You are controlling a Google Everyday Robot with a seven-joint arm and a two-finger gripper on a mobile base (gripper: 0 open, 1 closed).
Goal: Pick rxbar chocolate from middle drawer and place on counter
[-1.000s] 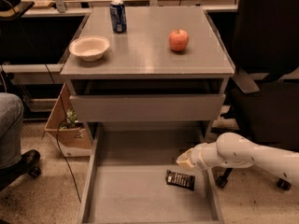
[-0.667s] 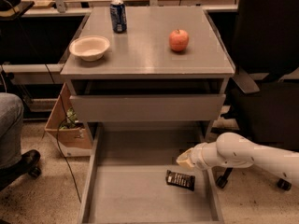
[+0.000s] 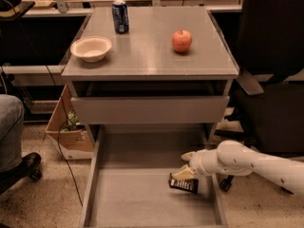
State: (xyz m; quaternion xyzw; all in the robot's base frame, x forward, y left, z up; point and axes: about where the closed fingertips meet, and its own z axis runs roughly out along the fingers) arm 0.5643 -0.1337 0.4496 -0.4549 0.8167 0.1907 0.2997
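The rxbar chocolate (image 3: 183, 184), a dark flat bar, lies on the floor of the pulled-out middle drawer (image 3: 137, 194), near its right wall. My gripper (image 3: 184, 164), on a white arm coming in from the right, hangs just above the bar. Its pale fingers (image 3: 182, 173) stand apart, the lower one right at the bar's top edge, and it holds nothing. The grey counter (image 3: 147, 51) tops the cabinet above.
On the counter stand a white bowl (image 3: 91, 48), a blue can (image 3: 120, 16) and a red apple (image 3: 182, 40). The upper drawer's tall front panel (image 3: 149, 109) juts out above the middle drawer. A black chair (image 3: 270, 80) is on the right, and a cardboard box (image 3: 69, 127) and a person's leg (image 3: 9, 127) on the left.
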